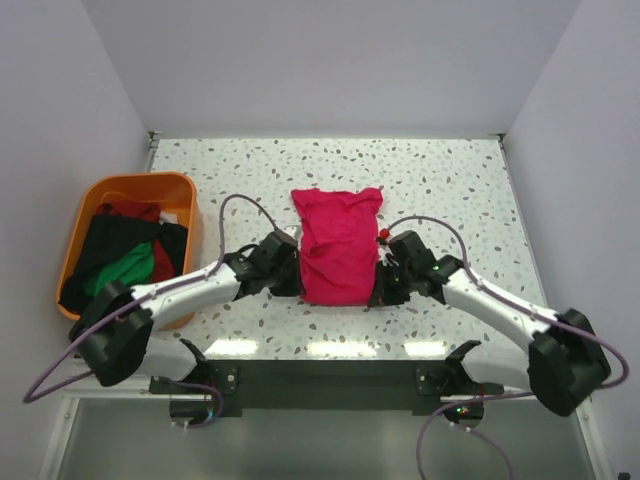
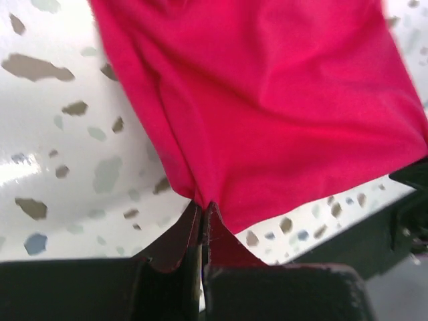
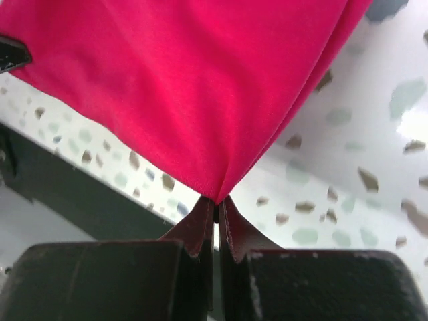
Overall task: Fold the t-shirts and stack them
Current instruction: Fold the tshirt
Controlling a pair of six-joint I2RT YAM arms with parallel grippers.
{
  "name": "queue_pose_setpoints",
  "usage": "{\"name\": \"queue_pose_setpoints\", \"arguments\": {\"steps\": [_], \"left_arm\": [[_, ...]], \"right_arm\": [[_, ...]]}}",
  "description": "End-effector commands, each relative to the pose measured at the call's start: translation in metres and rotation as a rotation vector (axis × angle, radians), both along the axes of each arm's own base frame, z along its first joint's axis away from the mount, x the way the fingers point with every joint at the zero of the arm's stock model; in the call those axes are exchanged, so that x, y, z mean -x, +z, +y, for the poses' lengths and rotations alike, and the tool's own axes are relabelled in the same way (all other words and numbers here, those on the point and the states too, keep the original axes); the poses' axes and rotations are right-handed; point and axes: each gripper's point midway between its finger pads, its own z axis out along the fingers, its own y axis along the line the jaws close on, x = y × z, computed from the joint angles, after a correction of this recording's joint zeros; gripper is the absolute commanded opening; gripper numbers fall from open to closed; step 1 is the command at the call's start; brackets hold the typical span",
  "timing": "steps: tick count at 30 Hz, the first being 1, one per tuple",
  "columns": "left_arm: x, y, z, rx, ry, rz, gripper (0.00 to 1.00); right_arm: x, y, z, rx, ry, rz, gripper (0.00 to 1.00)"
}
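Two tools hold the crimson-pink t-shirt (image 1: 338,250), which lies on the bench (image 1: 450,180) between them and stretches ahead of their tips. The left tool (image 2: 202,208) is clamped on one near corner, the right tool (image 3: 217,200) on the other. To fold well, I think both should rise together, at equal height, and carry this edge forward evenly, with the cloth taut.

The crimson-pink t-shirt (image 1: 338,245) is soft matt cloth, the speckled table (image 1: 450,180) smooth and glossy (stone-like).
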Motion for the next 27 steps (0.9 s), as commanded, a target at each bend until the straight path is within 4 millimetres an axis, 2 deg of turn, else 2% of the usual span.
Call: {"name": "queue_pose_setpoints", "arguments": {"steps": [1, 2, 5, 7, 8, 9, 12, 13, 14, 15, 16, 17, 18, 19, 20, 21, 22, 23, 24, 25, 26, 27], "left_arm": [[0.029, 0.015, 0.006, 0.061, 0.024, 0.049, 0.0], [0.03, 0.027, 0.005, 0.093, 0.024, 0.026, 0.0], [0.021, 0.051, 0.008, 0.105, 0.058, -0.042, 0.0], [0.006, 0.074, 0.004, 0.127, 0.079, -0.112, 0.0], [0.0, 0.082, 0.002, 0.135, 0.085, -0.136, 0.0], [-0.011, 0.1, -0.002, 0.152, 0.099, -0.186, 0.0], [-0.037, 0.113, -0.002, 0.121, 0.127, -0.226, 0.0], [-0.05, 0.128, -0.003, 0.127, 0.138, -0.262, 0.0], [-0.064, 0.127, 0.001, 0.111, 0.162, -0.266, 0.0], [-0.076, 0.139, -0.001, 0.128, 0.173, -0.294, 0.0], [-0.085, 0.141, 0.0, 0.123, 0.173, -0.303, 0.0], [-0.098, 0.135, 0.007, 0.107, 0.196, -0.292, 0.0], [-0.108, 0.138, 0.007, 0.116, 0.203, -0.305, 0.0], [-0.119, 0.139, 0.005, 0.122, 0.192, -0.304, 0.0], [-0.13, 0.141, 0.01, 0.124, 0.208, -0.308, 0.0], [-0.142, 0.151, 0.008, 0.138, 0.21, -0.33, 0.0], [-0.151, 0.141, 0.007, 0.115, 0.21, -0.316, 0.0], [-0.16, 0.14, 0.009, 0.108, 0.214, -0.319, 0.0], [-0.171, 0.149, 0.006, 0.113, 0.22, -0.341, 0.0], [-0.177, 0.146, 0.005, 0.105, 0.216, -0.341, 0.0], [-0.188, 0.13, 0.006, 0.08, 0.219, -0.313, 0.0], [-0.2, 0.139, 0.004, 0.088, 0.227, -0.333, 0.0]], "right_arm": [[0.036, 0.03, -0.007, -0.055, 0.061, 0.015, 0.0], [0.039, 0.033, -0.014, -0.029, 0.054, 0.01, 0.0], [0.032, 0.056, -0.016, -0.031, 0.053, -0.044, 0.0], [0.019, 0.072, -0.012, -0.031, 0.048, -0.088, 0.0], [0.012, 0.072, -0.013, -0.007, 0.038, -0.085, 0.0], [-0.006, 0.084, -0.017, 0.009, -0.004, -0.125, 0.0], [-0.042, 0.094, -0.028, 0.024, -0.078, -0.147, 0.0], [-0.058, 0.109, -0.028, 0.008, -0.095, -0.19, 0.0], [-0.07, 0.115, -0.029, 0.003, -0.114, -0.213, 0.0], [-0.081, 0.113, -0.031, 0.015, -0.128, -0.205, 0.0], [-0.095, 0.125, -0.029, 0.007, -0.121, -0.237, 0.0], [-0.102, 0.128, -0.027, 0.008, -0.119, -0.243, 0.0], [-0.112, 0.121, -0.027, 0.019, -0.122, -0.225, 0.0], [-0.124, 0.132, -0.025, 0.003, -0.123, -0.249, 0.0], [-0.131, 0.134, -0.025, -0.002, -0.128, -0.25, 0.0], [-0.148, 0.133, -0.029, 0.0, -0.15, -0.247, 0.0], [-0.156, 0.134, -0.031, -0.002, -0.166, -0.253, 0.0], [-0.165, 0.133, -0.032, -0.003, -0.176, -0.252, 0.0], [-0.178, 0.138, -0.037, -0.011, -0.198, -0.269, 0.0], [-0.188, 0.126, -0.037, -0.004, -0.208, -0.24, 0.0], [-0.198, 0.123, -0.044, 0.013, -0.234, -0.241, 0.0], [-0.208, 0.126, -0.046, 0.018, -0.25, -0.253, 0.0]]}}
